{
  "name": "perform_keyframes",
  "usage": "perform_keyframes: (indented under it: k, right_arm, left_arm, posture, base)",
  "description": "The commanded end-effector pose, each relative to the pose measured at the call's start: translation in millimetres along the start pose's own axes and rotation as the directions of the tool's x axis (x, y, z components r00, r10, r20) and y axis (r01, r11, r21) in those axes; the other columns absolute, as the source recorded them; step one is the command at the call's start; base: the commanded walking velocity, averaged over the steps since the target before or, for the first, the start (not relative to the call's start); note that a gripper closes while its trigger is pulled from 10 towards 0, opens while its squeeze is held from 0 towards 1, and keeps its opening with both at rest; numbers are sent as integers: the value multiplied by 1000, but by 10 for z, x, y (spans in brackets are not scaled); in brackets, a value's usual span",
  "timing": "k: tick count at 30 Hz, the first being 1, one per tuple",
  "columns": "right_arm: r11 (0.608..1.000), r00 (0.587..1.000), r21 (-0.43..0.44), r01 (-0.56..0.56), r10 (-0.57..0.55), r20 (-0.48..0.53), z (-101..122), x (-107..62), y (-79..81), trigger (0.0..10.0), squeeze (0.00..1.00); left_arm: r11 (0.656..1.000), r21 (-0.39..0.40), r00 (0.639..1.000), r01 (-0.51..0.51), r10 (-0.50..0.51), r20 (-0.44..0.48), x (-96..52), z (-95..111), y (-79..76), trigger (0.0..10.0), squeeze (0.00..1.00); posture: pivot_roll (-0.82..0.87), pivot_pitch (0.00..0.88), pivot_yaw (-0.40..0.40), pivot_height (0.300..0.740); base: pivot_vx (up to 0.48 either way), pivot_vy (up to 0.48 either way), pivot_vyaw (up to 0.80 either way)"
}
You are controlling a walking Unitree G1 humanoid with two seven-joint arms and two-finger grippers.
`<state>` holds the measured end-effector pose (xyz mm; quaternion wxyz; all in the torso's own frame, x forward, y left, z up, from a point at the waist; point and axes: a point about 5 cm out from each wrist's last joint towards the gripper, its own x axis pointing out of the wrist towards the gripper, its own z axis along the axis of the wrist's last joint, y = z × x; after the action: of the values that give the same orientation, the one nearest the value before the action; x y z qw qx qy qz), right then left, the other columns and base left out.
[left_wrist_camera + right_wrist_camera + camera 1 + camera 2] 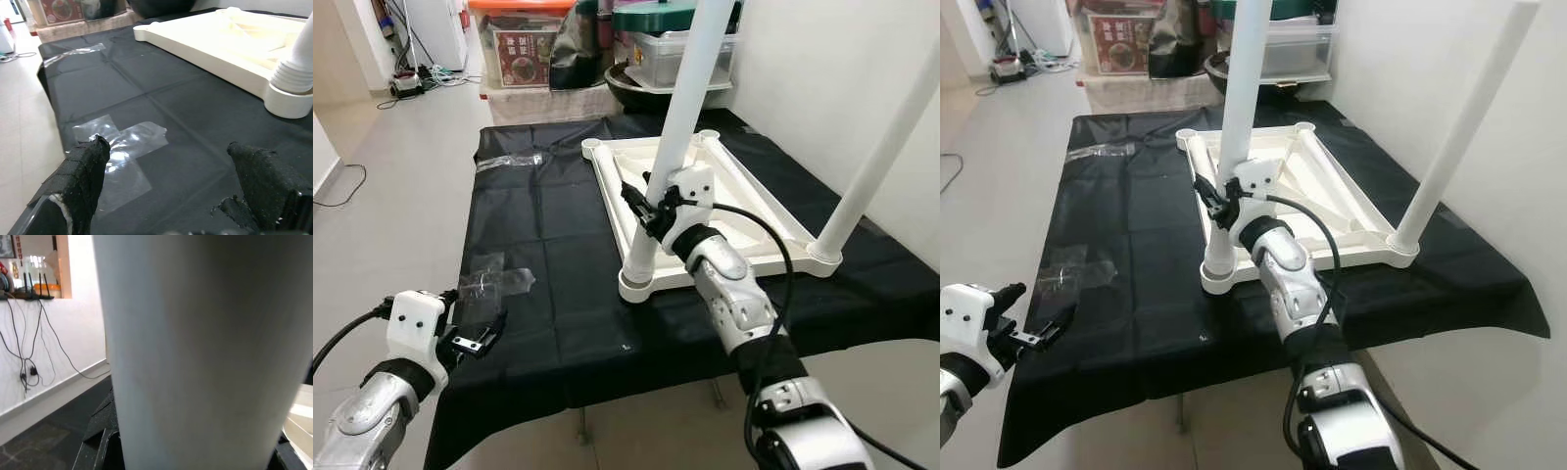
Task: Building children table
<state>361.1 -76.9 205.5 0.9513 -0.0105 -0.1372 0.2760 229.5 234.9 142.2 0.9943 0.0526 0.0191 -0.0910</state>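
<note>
A black cloth point(558, 245) covers the whole work surface, hanging over its near edge. On its right half lies the cream children's tabletop point(744, 211), turned upside down with its ribbed underside facing up. Two white legs stand up out of its corner sockets: the near-left leg point(680, 127) rises from the socket closest to the middle of the cloth, and the near-right leg point(886, 147) leans up beside the wall on the right. The two far corners point(592, 147) show only their round sockets.

The right gripper point(646, 208) is closed around the near-left leg a little above its socket, black fingers on either side of the tube; the right wrist view is pressed up against that white tube point(205, 347).

The left gripper point(475, 328) hovers over the near-left edge of the cloth, its fingers point(88, 171) spread wide with nothing between them. Just beyond it a piece of clear plastic wrap point(494, 279) lies flat on the cloth, and a second clear piece point(509, 162) lies at the far-left edge.

Beyond the table, storage boxes point(524, 44) sit along the far wall.
</note>
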Motion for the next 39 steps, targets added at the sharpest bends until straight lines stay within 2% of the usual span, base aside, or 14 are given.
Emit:
perform_keyframes:
  k: [1,5,12,14,18,20,21,22,24,26,27,28,33,39]
  right_arm:
    - [997,999,-50,-51,50,-18,-80,-37,89,0,0]
    - [987,992,-106,-120,115,-57,-175,-117,154,0,0]
    - [980,986,-149,-133,115,-121,-295,-223,115,0,0]
    - [987,978,-102,-123,103,-180,-387,-268,101,0,0]
    - [988,970,-66,-140,124,-210,-435,-283,130,0,0]
    - [983,953,-8,-182,175,-246,-474,-272,170,0,0]
    - [983,953,-8,-182,175,-246,-474,-272,170,0,0]
    - [976,938,39,-212,214,-273,-493,-256,189,0,0]
    - [976,938,39,-212,214,-273,-493,-256,189,0,0]
    - [953,901,143,-267,299,-313,-498,-197,222,0,0]
    - [953,901,143,-267,299,-313,-498,-197,222,0,0]
    - [939,884,179,-292,337,-325,-491,-163,232,0,0]
    - [919,859,212,-331,387,-336,-461,-91,268,0,0]
    - [920,867,228,-319,381,-321,-464,-88,313,0,0]
  left_arm:
    - [1000,-16,1000,3,-3,-4,-1,-42,2,10000,0]
    - [1000,-20,1000,3,-3,1,-5,-50,-8,10000,0]
    - [1000,-25,1000,4,-4,5,-7,-55,-15,10000,0]
    - [1000,-31,1000,7,-7,8,-10,-54,-23,10000,0]
    - [999,-35,1000,8,-8,9,-12,-57,-25,10000,0]
    - [999,-38,1000,9,-9,10,-11,-59,-22,10000,0]
    - [999,-38,1000,9,-9,10,-11,-59,-22,10000,0]
    - [999,-39,1000,12,-11,10,-9,-59,-22,10000,0]
    - [999,-39,1000,12,-11,10,-9,-59,-22,10000,0]
    - [999,-44,1000,16,-16,12,-6,-58,-24,10000,0]
    - [999,-44,1000,16,-16,12,-6,-58,-24,10000,0]
    - [999,-46,1000,17,-17,13,-5,-56,-29,10000,0]
    - [999,-53,1000,12,-11,17,-22,-50,-40,10000,0]
    - [998,-60,1000,3,-1,20,-43,-49,-35,10000,0]
  posture:
    - [103,0,-75,740]
    - [98,0,-79,740]
    - [95,0,-82,740]
    - [98,0,-89,740]
    - [100,0,-89,740]
    - [107,0,-94,740]
    - [107,0,-94,740]
    - [109,0,-96,740]
    - [109,0,-96,740]
    - [114,0,-103,740]
    - [114,0,-103,740]
    - [120,0,-111,740]
    - [135,0,-126,740]
    - [135,0,-126,740]
  base:
    - [0,0,0]
    - [0,0,0]
    - [0,0,0]
    - [0,0,0]
    - [0,0,0]
    - [0,0,0]
    - [0,0,0]
    - [0,0,0]
    - [0,0,0]
    - [0,0,0]
    - [0,0,0]
    - [0,0,0]
    - [0,0,0]
    - [0,0,0]
